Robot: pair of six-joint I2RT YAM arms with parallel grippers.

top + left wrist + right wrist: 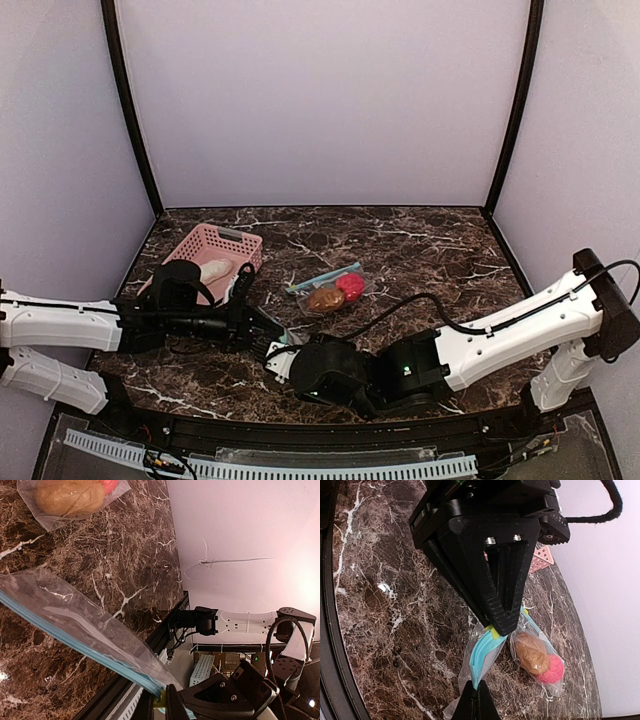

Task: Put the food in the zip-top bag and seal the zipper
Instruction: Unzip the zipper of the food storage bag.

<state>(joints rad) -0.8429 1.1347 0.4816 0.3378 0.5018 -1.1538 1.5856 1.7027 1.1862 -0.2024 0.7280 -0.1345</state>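
Left claw (499, 627): clamped on the bag (469, 664) at its zipper (482, 652).
Right claw (476, 698): pinched shut on the same zipper.
Inside other bag: bun (531, 652), red ball (552, 669).

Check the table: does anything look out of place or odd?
One thing: the whitish piece lies in the pink basket at left, apart from the zip-top bag that holds the bun and red ball. Nothing looks spilled or damaged.
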